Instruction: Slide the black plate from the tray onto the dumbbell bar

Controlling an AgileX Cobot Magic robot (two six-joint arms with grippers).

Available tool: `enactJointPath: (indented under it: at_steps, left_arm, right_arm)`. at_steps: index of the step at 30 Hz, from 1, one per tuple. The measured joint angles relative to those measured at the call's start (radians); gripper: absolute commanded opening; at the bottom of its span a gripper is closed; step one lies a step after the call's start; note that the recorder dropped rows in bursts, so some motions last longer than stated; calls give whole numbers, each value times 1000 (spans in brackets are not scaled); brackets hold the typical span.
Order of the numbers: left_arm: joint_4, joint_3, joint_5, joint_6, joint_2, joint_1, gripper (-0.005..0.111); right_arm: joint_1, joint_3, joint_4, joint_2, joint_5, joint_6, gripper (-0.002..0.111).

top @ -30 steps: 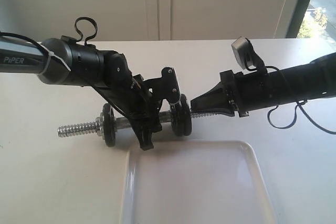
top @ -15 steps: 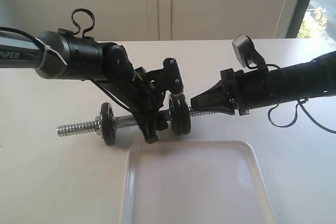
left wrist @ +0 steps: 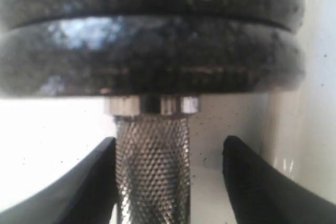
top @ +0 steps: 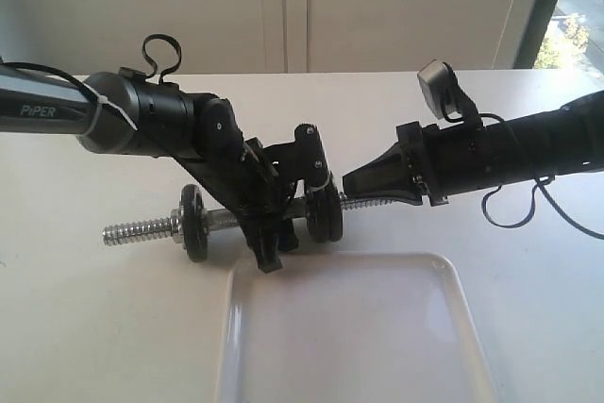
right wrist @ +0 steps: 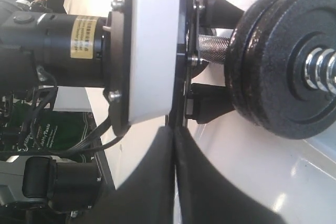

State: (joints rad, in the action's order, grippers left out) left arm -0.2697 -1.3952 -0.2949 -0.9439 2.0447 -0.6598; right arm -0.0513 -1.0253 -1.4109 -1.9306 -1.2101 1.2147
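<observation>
We saw the left hand (left wrist: pixel 168 142) with its fingers apart on either side of the knurled middle of the dumbbell bar (top: pixel 142 230), while the right hand (top: pixel 349 184) was pressed together at the bar's opposite threaded end. The black plate (top: pixel 333 217) stood on the bar between the two hands, flat against a second black disc (right wrist: pixel 244 51), with another disc (top: pixel 193 224) nearer the far end. The bar lay on a white tabletop (top: pixel 85 327) before pale wall panels (top: pixel 283 7) and a window (top: pixel 576 16), and the white tray (top: pixel 349 327) sat just in front of it, its glossy floor showing.
</observation>
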Motion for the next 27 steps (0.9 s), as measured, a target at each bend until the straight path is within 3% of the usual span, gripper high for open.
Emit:
enactJointPath:
  at_steps: [11, 18, 23, 27]
  left_arm:
    - [5, 0, -7, 0, -61, 0, 62]
    - [62, 0, -114, 35, -129, 0, 62]
    - [173, 0, -210, 204, -225, 0, 61]
    - [242, 0, -369, 389, -333, 0, 45]
  right_arm:
    - [0, 0, 0, 0, 0, 0, 0]
    - [0, 0, -15, 15, 0, 22, 0]
    - [0, 0, -17, 113, 2, 45, 0]
    - [0, 5, 9, 246, 2, 47, 0]
